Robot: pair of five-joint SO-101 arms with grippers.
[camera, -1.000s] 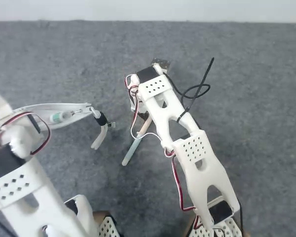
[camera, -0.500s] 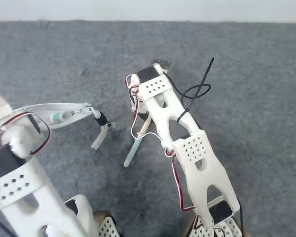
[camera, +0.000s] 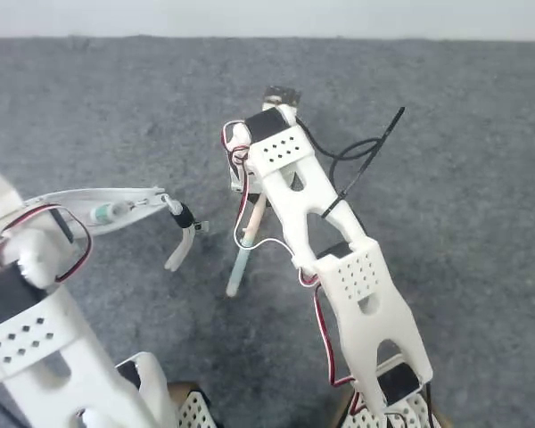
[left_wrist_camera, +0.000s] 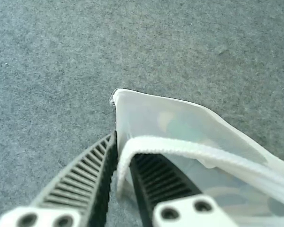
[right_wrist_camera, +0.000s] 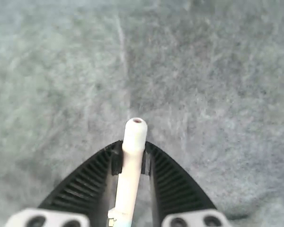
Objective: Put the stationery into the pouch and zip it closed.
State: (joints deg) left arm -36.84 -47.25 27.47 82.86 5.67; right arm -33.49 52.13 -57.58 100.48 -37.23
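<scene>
Left tool (left_wrist_camera: 124, 147) is clamped tight on the edge of the see-through pouch (left_wrist_camera: 180, 123). The pouch sits at middle left of the high view, with something greenish inside and its zipper pull (camera: 180, 239) dangling. Right tool (right_wrist_camera: 131, 148) is pinched around a pale pink and light blue pen (right_wrist_camera: 134, 130), which slants down over the grey surface (camera: 464, 98) mid-frame, just right of that pull.

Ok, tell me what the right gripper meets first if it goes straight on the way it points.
The grey mat, most likely. The right gripper points at bare mat, and the pen it holds sticks out past it, so the pen end would probably touch first.
</scene>
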